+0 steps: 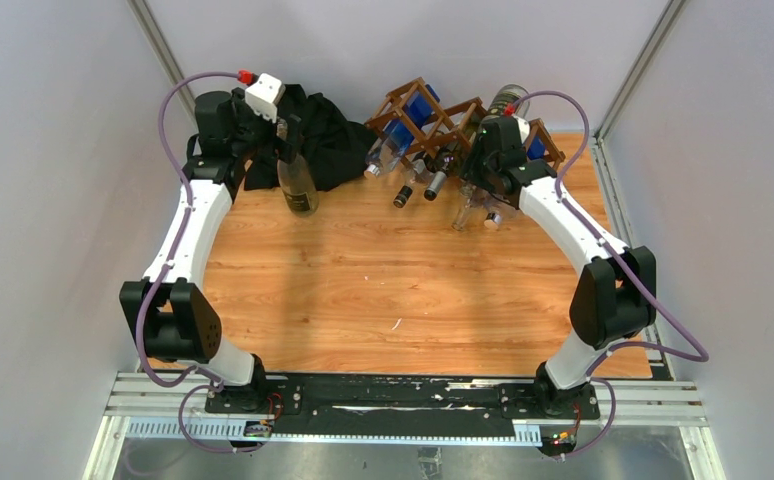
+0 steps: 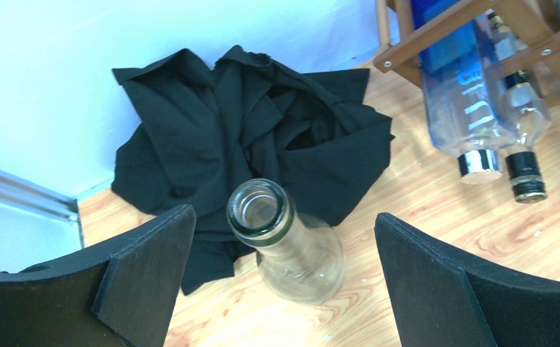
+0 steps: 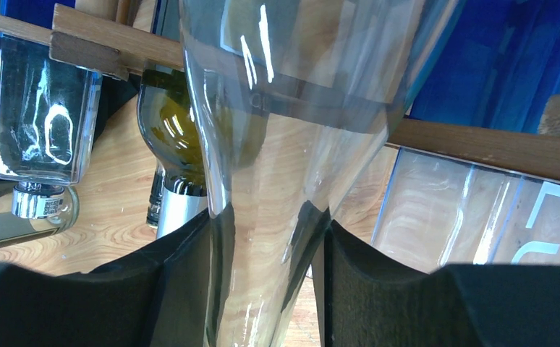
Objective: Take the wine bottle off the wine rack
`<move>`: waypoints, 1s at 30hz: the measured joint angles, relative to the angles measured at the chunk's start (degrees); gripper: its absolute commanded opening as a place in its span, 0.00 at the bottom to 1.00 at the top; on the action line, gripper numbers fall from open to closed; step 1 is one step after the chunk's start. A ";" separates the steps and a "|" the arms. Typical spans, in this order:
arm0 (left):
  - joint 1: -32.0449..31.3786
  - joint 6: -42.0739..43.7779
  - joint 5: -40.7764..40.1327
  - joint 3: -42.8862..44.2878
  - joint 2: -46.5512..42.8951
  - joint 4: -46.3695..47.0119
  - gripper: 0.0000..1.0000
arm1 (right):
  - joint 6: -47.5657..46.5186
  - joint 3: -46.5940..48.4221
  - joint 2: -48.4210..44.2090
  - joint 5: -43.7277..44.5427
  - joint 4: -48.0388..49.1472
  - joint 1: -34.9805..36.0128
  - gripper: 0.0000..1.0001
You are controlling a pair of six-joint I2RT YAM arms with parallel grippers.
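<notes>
The dark brown wooden wine rack [image 1: 450,112] stands at the back of the table with several bottles lying in its cells, necks toward me. My right gripper [image 1: 478,183] is at the rack's right part, shut on the neck of a clear glass wine bottle [image 3: 277,108] that still lies over a rack stick [image 3: 480,144]; the pads [image 3: 183,289] press both sides of the neck. My left gripper [image 2: 283,220] is open above a clear bottle [image 2: 299,260] that stands upright on the table [image 1: 298,185], left of the rack. Its fingers are apart from that bottle's mouth.
A crumpled black cloth [image 1: 328,135] lies at the back between the upright bottle and the rack. A blue-labelled clear bottle [image 2: 458,94] and a dark-capped one [image 2: 527,173] stick out of the rack's left cells. Grey walls close in both sides.
</notes>
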 measured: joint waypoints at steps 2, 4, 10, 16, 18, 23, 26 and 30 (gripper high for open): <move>-0.02 0.44 -1.66 0.00 0.00 0.02 1.00 | 0.09 -0.09 0.00 -0.02 0.00 -0.04 0.14; 0.00 0.81 -3.37 -0.02 0.00 0.04 1.00 | 0.24 -0.11 0.00 -0.02 -0.02 -0.04 0.04; 0.00 1.01 -4.39 0.55 -0.02 -1.16 1.00 | 0.46 -0.11 0.00 -0.39 0.00 -0.17 0.00; -0.02 1.01 -2.56 8.96 0.00 -6.23 1.00 | 0.44 -0.11 -0.28 -0.52 0.00 -0.26 0.00; 0.00 1.03 -1.95 12.37 -0.02 -7.45 1.00 | 0.42 -0.11 -0.74 -0.57 0.00 -0.33 0.00; 0.00 0.98 -0.31 18.88 -0.02 -11.04 1.00 | -0.09 -0.11 -3.48 -0.50 0.17 -0.72 0.00; 0.00 0.79 1.62 22.23 -0.02 -14.05 1.00 | -0.79 -0.09 -5.01 -1.77 0.15 -0.81 0.00; 0.00 0.83 5.99 24.17 -0.76 -16.90 1.00 | -1.68 0.13 -6.54 -3.69 -0.11 -0.76 0.00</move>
